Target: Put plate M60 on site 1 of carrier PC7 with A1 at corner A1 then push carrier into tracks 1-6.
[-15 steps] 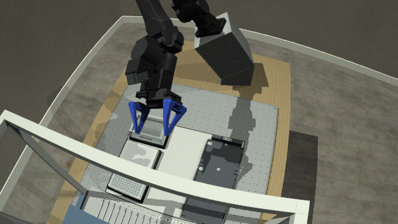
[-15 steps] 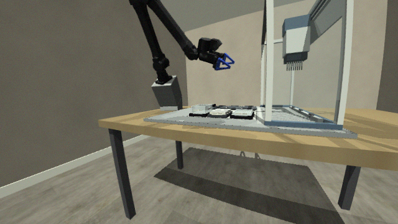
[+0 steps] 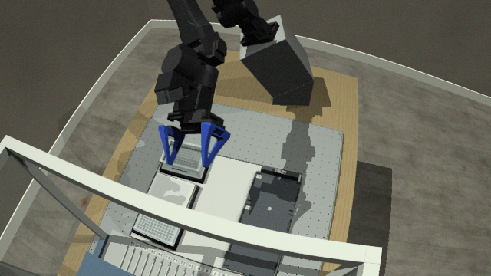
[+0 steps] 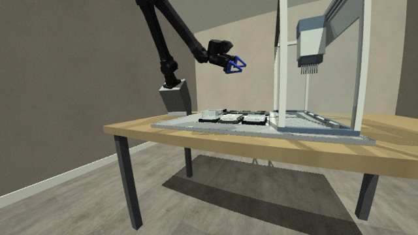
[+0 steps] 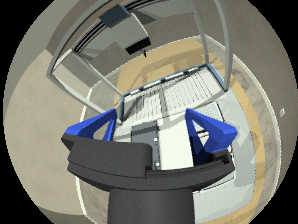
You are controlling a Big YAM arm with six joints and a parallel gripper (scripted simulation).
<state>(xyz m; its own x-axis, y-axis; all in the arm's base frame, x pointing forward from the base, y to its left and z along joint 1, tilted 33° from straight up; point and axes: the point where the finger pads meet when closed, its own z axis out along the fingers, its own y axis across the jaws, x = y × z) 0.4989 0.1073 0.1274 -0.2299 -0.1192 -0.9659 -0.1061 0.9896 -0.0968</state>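
Observation:
My gripper is open and empty, high above the deck, as the side view shows. From above it lines up over the deep-well block M09 on the nest nearest the arm's base. The 384-well plate M60 lies flat on the middle nest, whitish. The 96-well plate M06 is on the nest nearest the rails. The dark carrier PC7 lies on the apron to the right of the nests, with its sites empty. In the wrist view my blue fingers frame the apron and rails far below.
The numbered rails lie at the lower edge, partly behind the instrument's white frame beam. A pipetting head hangs inside the frame. The arm's base block stands at the far end of the deck.

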